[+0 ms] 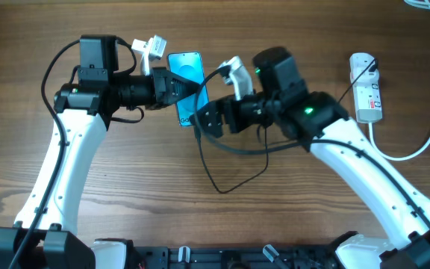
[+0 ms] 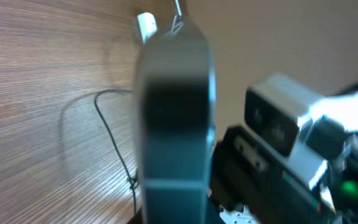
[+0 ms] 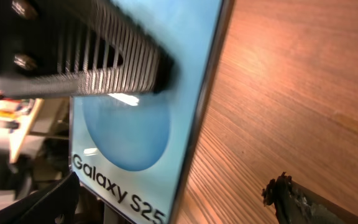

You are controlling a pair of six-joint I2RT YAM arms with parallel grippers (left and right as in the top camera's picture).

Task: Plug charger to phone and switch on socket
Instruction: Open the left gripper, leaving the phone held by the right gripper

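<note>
Mid-table, left gripper (image 1: 182,89) clamps the phone (image 1: 187,69); right gripper (image 1: 203,117) jaws stand apart at its near end.

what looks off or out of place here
The phone is not lying flat: the left hand clamps it by screen and back, face-up in the air. The charger trails in a loose loop, and whether its tip is in the phone cannot be seen.

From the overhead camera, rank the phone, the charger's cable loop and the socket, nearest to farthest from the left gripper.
1. Phone: held in the left gripper, mid-table.
2. Charger: its loop lies on the wood below the two grippers.
3. Socket: at the far right of the table.
</note>
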